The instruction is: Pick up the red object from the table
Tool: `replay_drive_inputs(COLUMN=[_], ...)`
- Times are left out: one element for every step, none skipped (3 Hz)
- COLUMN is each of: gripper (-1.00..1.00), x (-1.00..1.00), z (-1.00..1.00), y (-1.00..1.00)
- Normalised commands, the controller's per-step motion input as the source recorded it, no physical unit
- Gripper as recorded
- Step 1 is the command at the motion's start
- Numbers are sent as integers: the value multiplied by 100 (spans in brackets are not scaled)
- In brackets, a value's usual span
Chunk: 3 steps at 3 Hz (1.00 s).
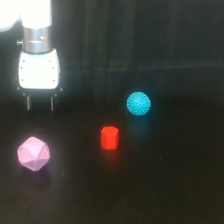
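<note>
The red object is a small bright red stubby cylinder standing on the black table, near the middle of the view. My gripper hangs at the upper left, well to the left of and above the red object. Its two thin dark fingers point down with a gap between them, and nothing is held. It is roughly above the pink polyhedron.
A pink faceted polyhedron lies at the left, below the gripper. A teal bumpy ball lies to the upper right of the red object.
</note>
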Motion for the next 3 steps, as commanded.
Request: replay_drive_inputs(gripper=[100,97,91], x=[100,87,100], z=[-41,-25,-61], y=[33,-40,-77])
